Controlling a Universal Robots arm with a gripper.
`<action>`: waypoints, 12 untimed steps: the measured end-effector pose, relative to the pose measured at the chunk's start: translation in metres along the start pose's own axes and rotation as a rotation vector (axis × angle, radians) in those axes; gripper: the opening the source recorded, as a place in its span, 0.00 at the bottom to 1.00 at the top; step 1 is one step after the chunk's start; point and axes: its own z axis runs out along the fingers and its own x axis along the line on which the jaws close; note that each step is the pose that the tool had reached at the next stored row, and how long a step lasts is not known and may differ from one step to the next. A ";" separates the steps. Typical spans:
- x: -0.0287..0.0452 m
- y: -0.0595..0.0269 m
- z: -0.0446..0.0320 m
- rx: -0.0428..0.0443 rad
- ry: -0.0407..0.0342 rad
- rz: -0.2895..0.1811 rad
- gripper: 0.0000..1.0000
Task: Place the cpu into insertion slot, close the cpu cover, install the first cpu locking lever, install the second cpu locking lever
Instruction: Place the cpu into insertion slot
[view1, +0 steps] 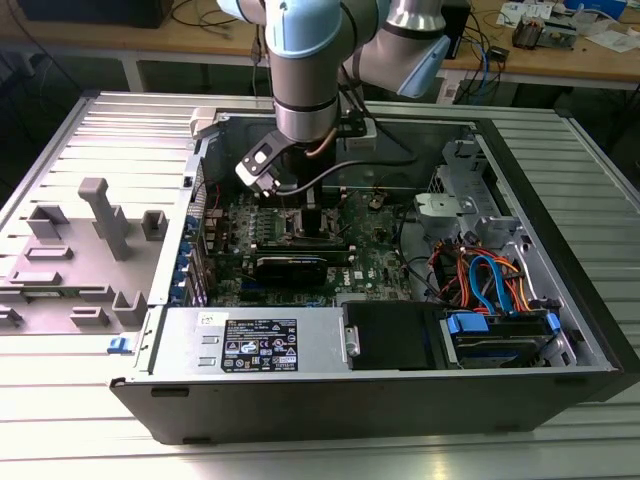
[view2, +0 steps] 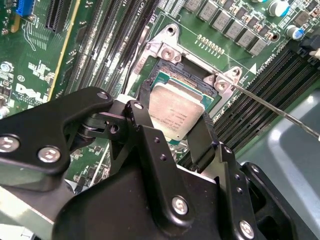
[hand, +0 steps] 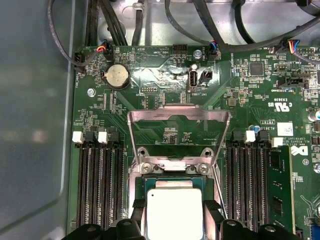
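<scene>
Plainly flat silvery square cpu (view2: 176, 111), clasped by pincer (view2: 172, 117)

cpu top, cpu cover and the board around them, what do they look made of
The cpu top looks like bare metal, matte silvery-grey with a soft sheen. The cpu cover seems to be stamped sheet metal: thin, grey, dully reflective. The board looks like green lacquered laminate with fine traces, though its core can't be judged.

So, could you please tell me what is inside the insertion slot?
The cpu, gripped between the fingers, sits in the insertion slot; whatever lies beneath it is covered.
</scene>
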 end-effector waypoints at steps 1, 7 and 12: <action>0.0000 -0.0002 0.0005 0.0001 -0.0001 0.000 0.55; 0.0000 -0.0023 0.0019 -0.0001 -0.0004 0.006 0.55; 0.0000 -0.0023 0.0034 -0.0001 -0.0040 0.019 0.55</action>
